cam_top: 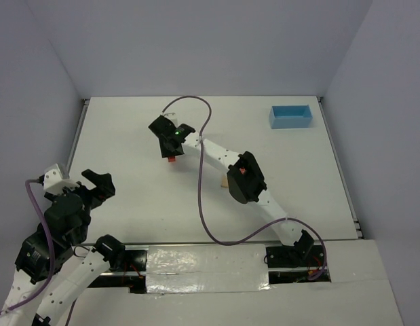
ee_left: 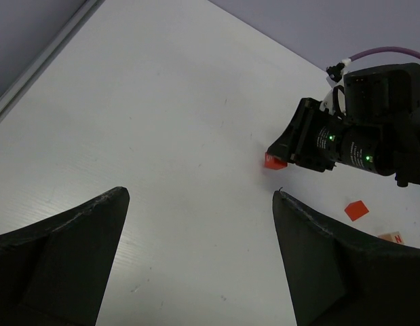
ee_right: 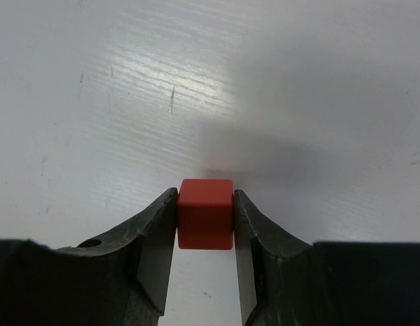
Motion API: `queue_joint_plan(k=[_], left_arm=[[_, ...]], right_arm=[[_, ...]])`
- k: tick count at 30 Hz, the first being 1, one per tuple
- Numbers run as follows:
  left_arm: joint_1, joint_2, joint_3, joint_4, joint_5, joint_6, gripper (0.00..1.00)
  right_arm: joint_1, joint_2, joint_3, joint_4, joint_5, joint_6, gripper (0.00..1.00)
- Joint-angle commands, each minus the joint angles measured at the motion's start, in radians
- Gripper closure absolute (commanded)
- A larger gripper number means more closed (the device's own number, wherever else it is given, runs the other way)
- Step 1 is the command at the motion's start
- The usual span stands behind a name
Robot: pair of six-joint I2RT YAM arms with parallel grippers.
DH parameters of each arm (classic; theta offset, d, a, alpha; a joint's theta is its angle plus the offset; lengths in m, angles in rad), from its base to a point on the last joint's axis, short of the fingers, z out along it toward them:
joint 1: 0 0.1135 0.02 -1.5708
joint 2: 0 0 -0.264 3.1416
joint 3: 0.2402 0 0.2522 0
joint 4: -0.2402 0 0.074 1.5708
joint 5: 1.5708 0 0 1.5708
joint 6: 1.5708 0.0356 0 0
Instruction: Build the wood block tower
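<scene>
While the right hand (ee_right: pixel 205 204) clamps one red cube (ee_right: pixel 205 216) between its two fingers, a pad pressed flat against each side face, the cube sits a little left of the middle of the white tabletop (cam_top: pixel 128 129), low over the surface; whether it touches cannot be told. Three wood blocks can be counted from the left wrist: the gripped red cube, one second red block (ee_left: pixel 356 210) lying loose on the tabletop near it, and one pale tan block (ee_left: pixel 391 238) with a red mark, just beside that one at the frame's edge. All three lie apart, each on its own. From above only two show: the cube, and a tan block peeking out beside the elbow of the right arm (cam_top: pixel 243 178). The left hand (ee_left: pixel 199 197) stands wide open, well apart from the blocks, over the tabletop's near left part. One light blue tray (cam_top: pixel 291 116) sits at the far right, well apart from all of them.
</scene>
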Motion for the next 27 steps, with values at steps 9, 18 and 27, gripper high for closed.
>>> queue_joint_plan(k=[9, 18, 27], left_arm=[[0.006, 0.002, 0.014, 0.031, 0.003, 0.004, 0.0], [0.004, 0.013, 0.011, 0.039, 0.017, 0.013, 0.01], [0.003, 0.039, 0.001, 0.062, 0.054, 0.039, 0.0]], right_arm=[[0.003, -0.047, 0.001, 0.003, -0.017, -0.044, 0.31], [-0.066, -0.589, -0.586, 0.247, -0.017, -0.08, 0.3], [-0.121, -0.863, -1.002, 0.032, 0.317, 0.337, 0.1]])
